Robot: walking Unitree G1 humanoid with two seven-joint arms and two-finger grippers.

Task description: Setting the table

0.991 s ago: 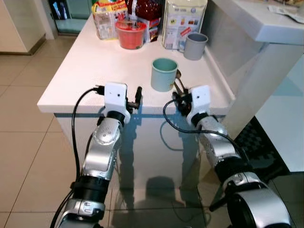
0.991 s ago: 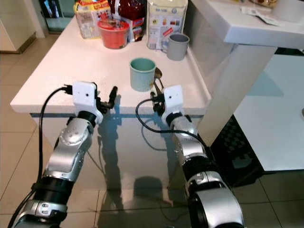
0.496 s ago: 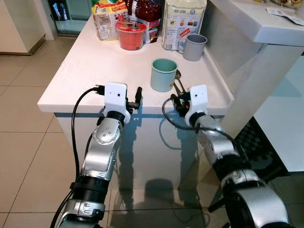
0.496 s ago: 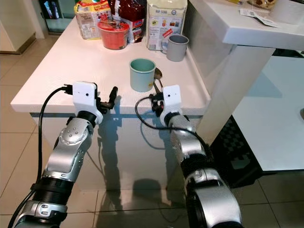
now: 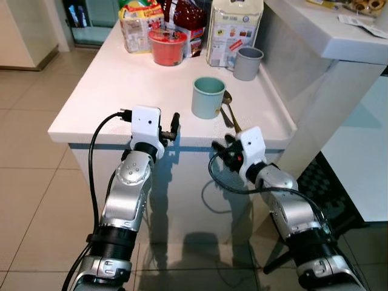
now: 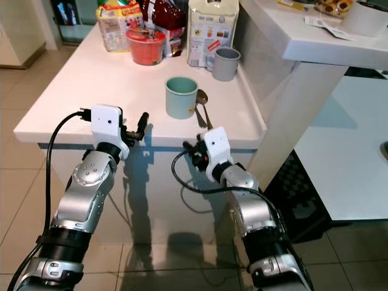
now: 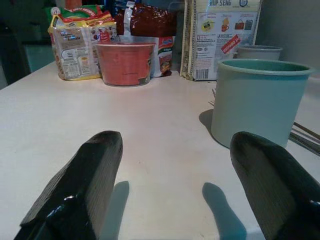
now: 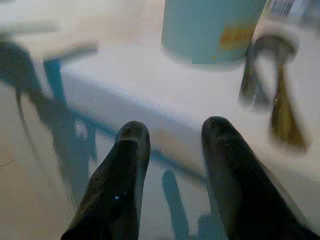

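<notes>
While both silver arms reached up from the bottom of the frame, the right gripper (image 6: 193, 153) hung low at centre, just off the front edge of the white counter (image 5: 121, 85) and below its top; its two black fingers (image 8: 125, 175) stood a narrow gap apart and held nothing; the left gripper (image 5: 174, 124) sat higher, left of centre, at the counter's front edge, its fingers (image 7: 85, 185) spread wide and empty over the white surface. Just beyond the grippers, in the middle of the frame, a teal cup (image 5: 208, 96) stood upright near the front of the counter; a spoon and a fork lay flat on the top just right of it, handles pointing toward the edge, apart from both grippers; the right wrist view, blurred, showed the cup and the cutlery ahead of the fingers. Farther back, toward the upper centre, a grey cup (image 5: 248, 62) stood beside a tall white packet (image 5: 233, 30); left of these a red tub (image 5: 168, 45) sat in front of a dark red bag (image 5: 188, 15) and a yellow snack bag (image 5: 137, 25). At upper right, a higher white ledge (image 5: 339, 33) rose beside the counter; beige tiled floor (image 5: 30, 182) spread across the left of the frame.
</notes>
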